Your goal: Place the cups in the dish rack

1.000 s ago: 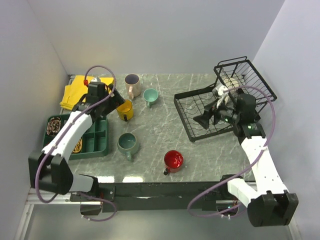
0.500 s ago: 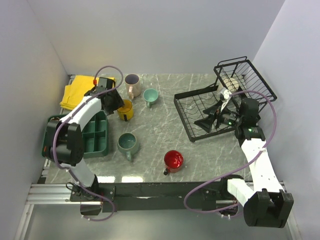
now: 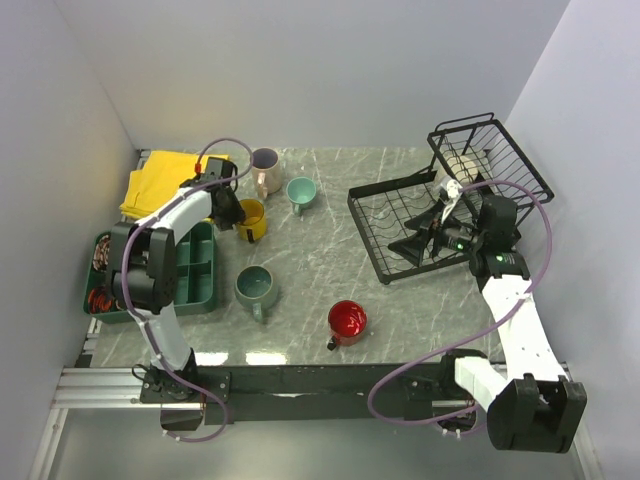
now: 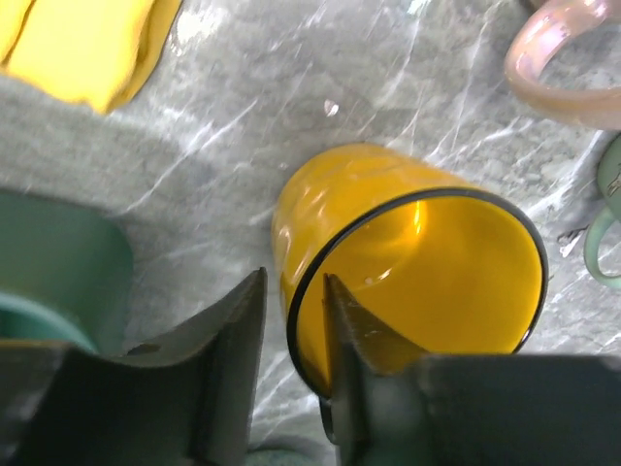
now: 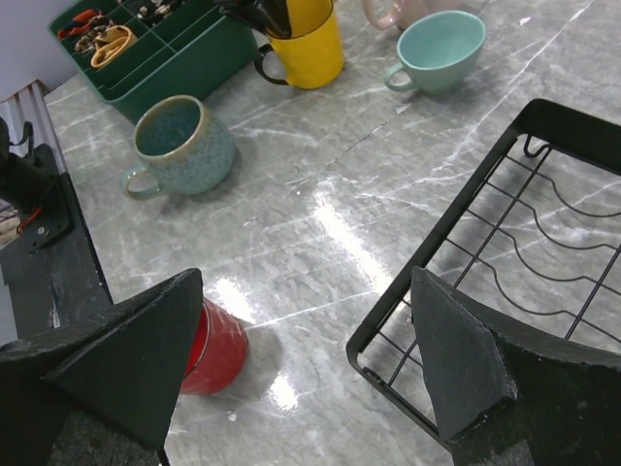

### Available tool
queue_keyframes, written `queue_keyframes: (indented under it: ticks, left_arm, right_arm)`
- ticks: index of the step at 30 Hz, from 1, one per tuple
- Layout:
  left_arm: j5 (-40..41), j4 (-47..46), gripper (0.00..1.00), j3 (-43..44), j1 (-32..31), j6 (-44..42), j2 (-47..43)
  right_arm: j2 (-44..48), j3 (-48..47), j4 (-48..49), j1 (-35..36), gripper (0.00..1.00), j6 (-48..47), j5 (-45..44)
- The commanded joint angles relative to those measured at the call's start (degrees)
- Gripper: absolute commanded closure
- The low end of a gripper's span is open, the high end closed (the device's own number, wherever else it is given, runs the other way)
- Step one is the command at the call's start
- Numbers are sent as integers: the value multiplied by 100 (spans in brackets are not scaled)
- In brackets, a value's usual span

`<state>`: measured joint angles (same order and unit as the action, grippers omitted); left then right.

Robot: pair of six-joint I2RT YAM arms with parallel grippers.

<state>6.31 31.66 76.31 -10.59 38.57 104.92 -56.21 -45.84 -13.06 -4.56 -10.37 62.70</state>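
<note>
My left pincer (image 4: pixel 293 286) is down at the yellow mug (image 4: pixel 417 262), which stands upright on the bench (image 3: pixel 320 255), left of centre in the overhead view. Through the left wrist camera I see one finger inside the mug and the other outside, with the dark rim between them. The gap is narrow, but I cannot tell whether the fingers are actually squeezing the wall.

Just above that mug in the overhead view stands the pink mug (image 3: pixel 265 168), with the teal mug (image 3: pixel 301 192) to its right. The grey-green mug (image 3: pixel 256 287) sits lower, beside the green tray (image 3: pixel 190 270) at the left edge. The red mug (image 3: pixel 347 321) is near the bottom centre. A yellow cloth (image 3: pixel 160 180) lies at the upper left of the bench.

The dish rack (image 3: pixel 390 215) is on the right side of the bench, with its tall basket (image 3: pixel 500 150) at the upper right. Something pale lies in that basket, but the wires and my arm hide too much for me to name it.

My right pincer (image 5: pixel 306 291) hovers at the rack's flat grid with its fingers spread wide, holding nothing. In its wrist view the rack's corner fills the lower right and the red mug shows at the lower left, beside one finger.
</note>
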Motion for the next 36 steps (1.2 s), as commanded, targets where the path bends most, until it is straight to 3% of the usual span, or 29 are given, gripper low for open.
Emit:
queue_keyframes:
  ticks: [1,6,9,15,18,21,23,25,28,29,32,36]
  left_arm:
    - [46,-178,69,261,-5,-139,98]
    - [11,-283,92,191,-5,-148,-103]
    - [-190,-423,99,7,-5,-165,-524]
    - [-1464,-1345,99,-897,-5,413,-2044]
    - [-2325,-2486,99,-1609,-5,1265,-2818]
    - [-3011,-4085,99,-2356,-74,2661,-3302]
    - [-2943,-5172,99,-2699,-267,3603,-3504]
    - [-2601,-5704,99,-2762,-662,4199,-3558]
    - [-2108,-6583,99,-2692,-1207,4859,-3436]
    - [-2011,-6959,99,-2605,-1322,4993,-3383]
    - [-1607,-7480,99,-2473,-1778,5494,-3163]
    - [-1264,-8209,99,-2297,-2052,5899,-2847]
  right_arm:
    - [-48,-118,31,-54,7,-123,137]
    - [-57,-109,-12,-54,7,-158,207]
    - [-92,-144,-161,-54,6,-263,322]
    - [-478,-626,-934,121,7,-606,656]
    - [-865,-1285,-1786,428,7,-965,648]
    - [-1287,-1935,-2323,999,5,-872,814]
    - [-1523,-2225,-2028,1395,1,-398,946]
    - [-1595,-2253,-1387,1659,0,804,947]
    - [-1613,-2008,378,1984,0,2781,657]
    - [-1613,-1885,1175,2089,0,3230,543]
    - [-1578,-1666,2312,2187,0,4637,51]
    - [-1499,-1349,3317,2214,0,6087,-381]
